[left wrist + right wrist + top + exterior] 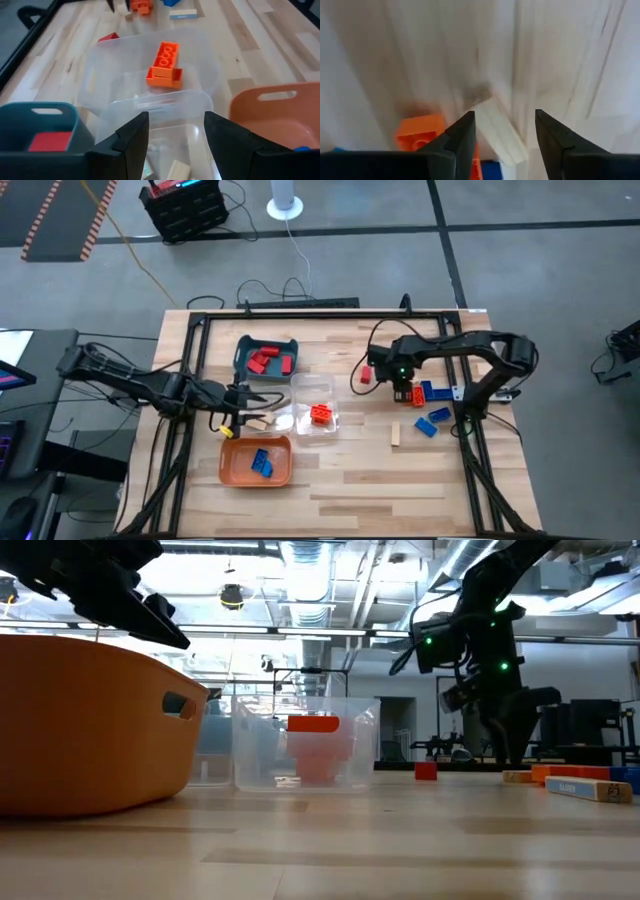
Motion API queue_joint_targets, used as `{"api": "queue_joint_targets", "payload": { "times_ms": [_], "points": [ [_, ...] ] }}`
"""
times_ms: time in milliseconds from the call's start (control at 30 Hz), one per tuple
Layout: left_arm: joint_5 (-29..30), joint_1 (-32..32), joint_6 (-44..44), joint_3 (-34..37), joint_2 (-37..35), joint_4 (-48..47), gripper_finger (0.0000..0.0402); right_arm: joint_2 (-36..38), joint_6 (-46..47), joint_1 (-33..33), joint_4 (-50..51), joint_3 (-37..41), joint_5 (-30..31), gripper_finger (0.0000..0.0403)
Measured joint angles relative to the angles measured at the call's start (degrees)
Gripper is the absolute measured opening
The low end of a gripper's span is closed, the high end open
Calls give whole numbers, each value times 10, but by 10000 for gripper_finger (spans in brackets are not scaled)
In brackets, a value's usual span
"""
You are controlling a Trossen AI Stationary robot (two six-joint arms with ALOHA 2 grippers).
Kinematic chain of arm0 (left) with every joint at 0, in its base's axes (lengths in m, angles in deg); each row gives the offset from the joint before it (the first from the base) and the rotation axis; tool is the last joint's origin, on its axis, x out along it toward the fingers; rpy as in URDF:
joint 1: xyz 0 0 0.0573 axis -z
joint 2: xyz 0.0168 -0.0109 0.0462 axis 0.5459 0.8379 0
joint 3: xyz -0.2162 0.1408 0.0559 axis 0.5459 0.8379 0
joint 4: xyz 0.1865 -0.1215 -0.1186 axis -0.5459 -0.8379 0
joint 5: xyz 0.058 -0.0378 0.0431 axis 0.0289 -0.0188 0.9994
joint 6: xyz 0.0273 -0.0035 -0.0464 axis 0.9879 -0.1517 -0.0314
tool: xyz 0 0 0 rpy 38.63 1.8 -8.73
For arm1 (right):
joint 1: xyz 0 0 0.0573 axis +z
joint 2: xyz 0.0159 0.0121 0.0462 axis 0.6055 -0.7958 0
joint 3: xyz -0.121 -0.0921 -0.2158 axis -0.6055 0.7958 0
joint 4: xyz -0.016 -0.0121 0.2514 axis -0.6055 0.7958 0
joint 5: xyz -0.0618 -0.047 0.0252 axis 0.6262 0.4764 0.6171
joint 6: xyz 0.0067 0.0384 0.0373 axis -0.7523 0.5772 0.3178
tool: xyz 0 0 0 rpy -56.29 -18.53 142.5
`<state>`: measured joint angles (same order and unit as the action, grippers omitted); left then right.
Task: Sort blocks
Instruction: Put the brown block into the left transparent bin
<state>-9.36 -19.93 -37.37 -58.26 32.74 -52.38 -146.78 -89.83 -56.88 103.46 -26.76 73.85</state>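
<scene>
Sorted: I count red blocks (268,360) in teal tray (243,348), orange blocks (321,414) in clear tray (300,387).
Left: loose blocks (432,420) right of centre — unsorted.
Fingers: left gripper (175,131), right gripper (504,131) — both spread, empty.

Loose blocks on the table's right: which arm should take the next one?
Right. Its open gripper already hangs over the loose blocks, an orange and a tan one showing between its fingers. The left gripper, open and empty, sits over the clear trays, farther off.
</scene>
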Motion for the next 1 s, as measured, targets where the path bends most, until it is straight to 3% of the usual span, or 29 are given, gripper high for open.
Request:
{"api": "queue_joint_targets", "payload": {
  "times_ms": [267, 467, 600, 833, 1000],
  "points": [
    [13, 28, -9, 55, 0, 67, 187, -30, -17, -1, 52, 1, 0, 167],
    [21, 28, -9, 71, -1, 123, 187, -31, -114, -4, 3, 25, 0, 166],
    [22, 37, -7, 73, -3, 120, 187, -30, -117, 3, -24, 30, 0, 156],
    [27, 54, -4, 73, -5, 121, 187, -29, -118, 29, -38, 30, -10, 84],
    [62, 72, 0, 73, -5, 120, 187, -27, -84, 53, -51, 16, -34, 24]
  ]
}}
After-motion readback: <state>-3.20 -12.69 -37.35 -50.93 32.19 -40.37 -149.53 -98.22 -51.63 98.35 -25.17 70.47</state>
